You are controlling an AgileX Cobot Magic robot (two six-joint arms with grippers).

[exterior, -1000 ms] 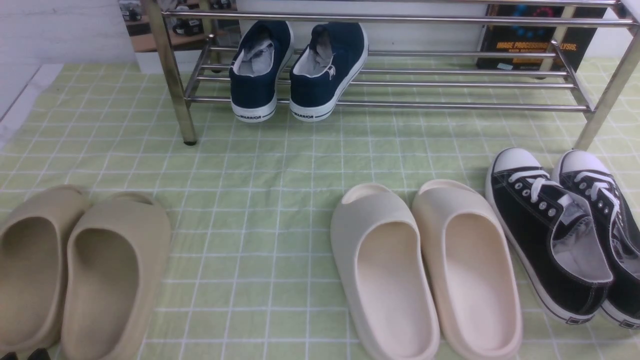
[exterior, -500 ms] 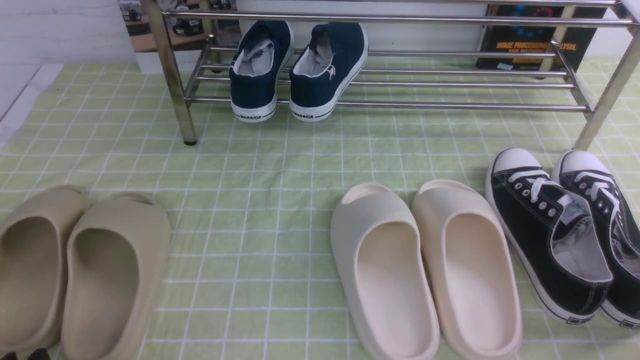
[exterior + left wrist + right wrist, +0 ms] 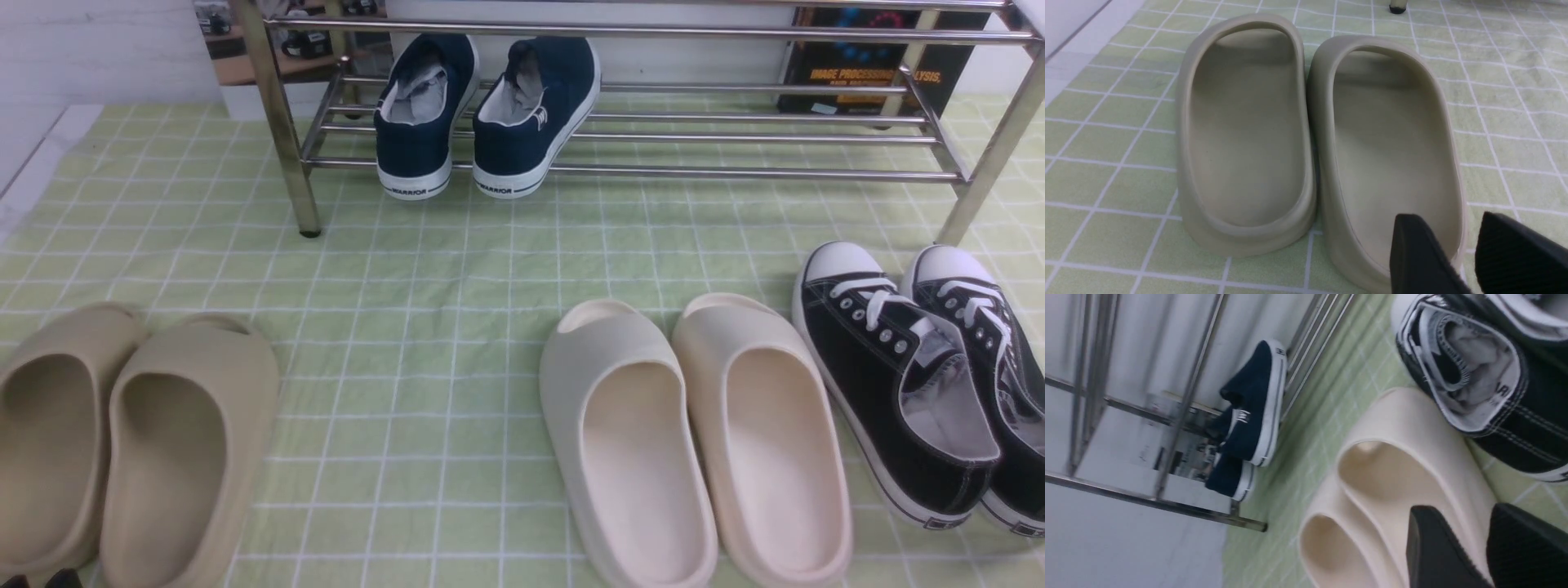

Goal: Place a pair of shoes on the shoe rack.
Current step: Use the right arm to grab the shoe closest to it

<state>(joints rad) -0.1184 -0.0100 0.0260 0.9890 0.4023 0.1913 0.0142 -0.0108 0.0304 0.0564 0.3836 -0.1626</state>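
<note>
The pair of shoes, two black canvas sneakers with white laces and toe caps, stands side by side on the cloth at the front right, toes toward the rack. One also shows in the right wrist view. The chrome shoe rack stands at the back, its rails also in the right wrist view. My right gripper is open and empty, above a cream slide beside the sneakers. My left gripper is open and empty, above the heel rim of a tan slide.
Navy WARRIOR slip-ons sit on the rack's lower rails at its left. Two cream slides lie left of the sneakers. Two tan slides lie at the front left. The rack's right leg stands just behind the sneakers.
</note>
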